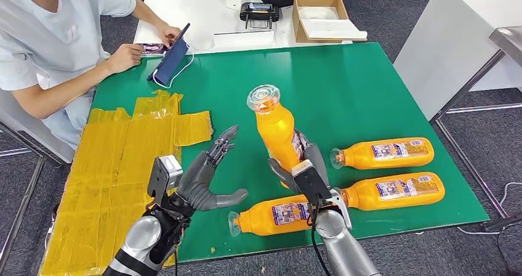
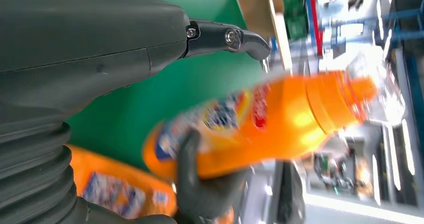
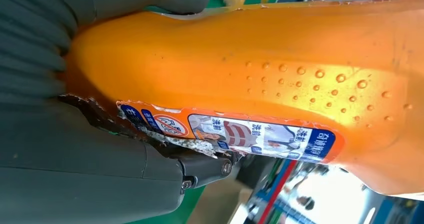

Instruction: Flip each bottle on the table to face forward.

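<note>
My right hand [image 1: 306, 168] grasps one bottle [image 1: 275, 127] upright for turning; my left hand [image 1: 206, 176], at nine o'clock, waits released.

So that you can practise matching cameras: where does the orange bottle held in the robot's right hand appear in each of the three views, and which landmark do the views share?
Head view: the held orange bottle is at centre, raised above the table, cap up, in the right hand.
Left wrist view: blurred, centre-right.
Right wrist view: close up, across most of the frame.
Shared landmark: the green table top.
</note>
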